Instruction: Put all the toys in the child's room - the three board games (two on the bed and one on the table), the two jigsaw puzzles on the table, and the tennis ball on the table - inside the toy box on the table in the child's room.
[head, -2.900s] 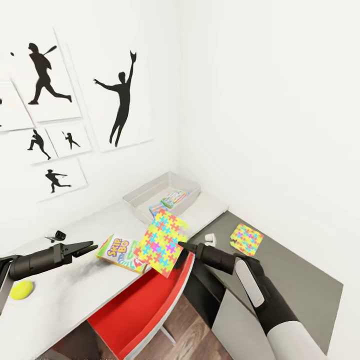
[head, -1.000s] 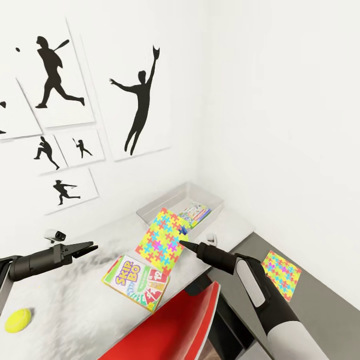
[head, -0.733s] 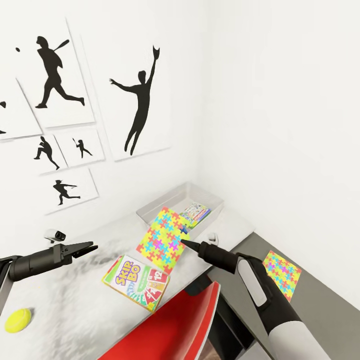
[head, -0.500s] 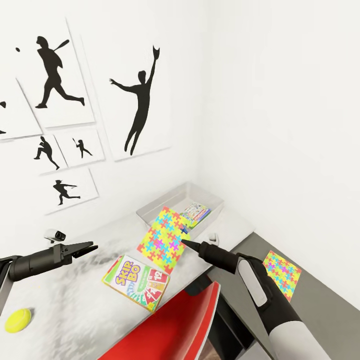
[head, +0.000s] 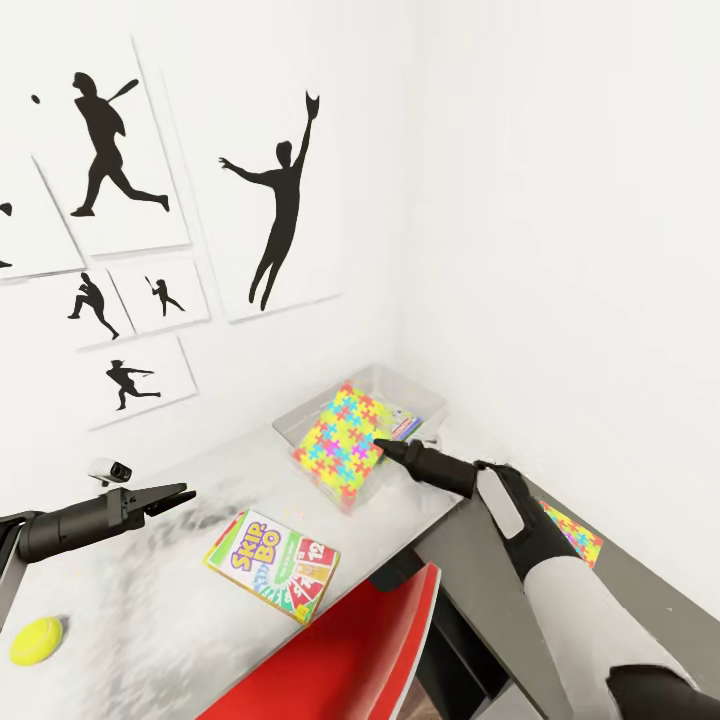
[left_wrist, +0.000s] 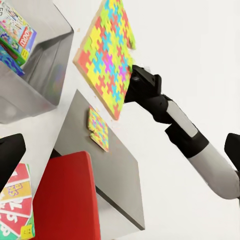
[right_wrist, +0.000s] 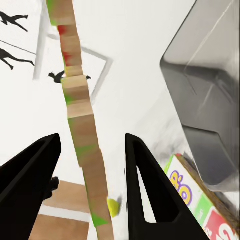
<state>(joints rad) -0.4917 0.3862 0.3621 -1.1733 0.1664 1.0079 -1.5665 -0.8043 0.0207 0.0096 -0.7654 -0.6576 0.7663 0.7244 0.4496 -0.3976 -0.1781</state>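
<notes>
My right gripper (head: 383, 446) is pinching one jigsaw puzzle (head: 343, 445) by its edge. My two fingers are on either side of the thin board, but I cannot tell if they really squeeze it tight. The puzzle is tilted up in the air, over the front rim of the toy box (head: 430, 400). The toy box sits at the far corner of the tabletop (head: 170, 600), by the wall. Inside it I can see two small game boxes (left_wrist: 16, 34) lying by one wall of the bin.

My left gripper (head: 170, 496) hangs over the near left part of the tabletop. Its fingers are wide apart and hold nothing.

The Skip-Bo box (head: 272, 564) lies flat close to the front edge of the tabletop, just above the red chair (head: 340, 650). The tennis ball (head: 36, 640) rests at the near left end of the tabletop, well apart from the toy box.

The other puzzle (head: 573, 534) lies flat on the lower dark part of the desk (head: 640, 600), partly hidden behind my right arm. Black ball-player pictures (head: 275, 200) hang on the wall.
</notes>
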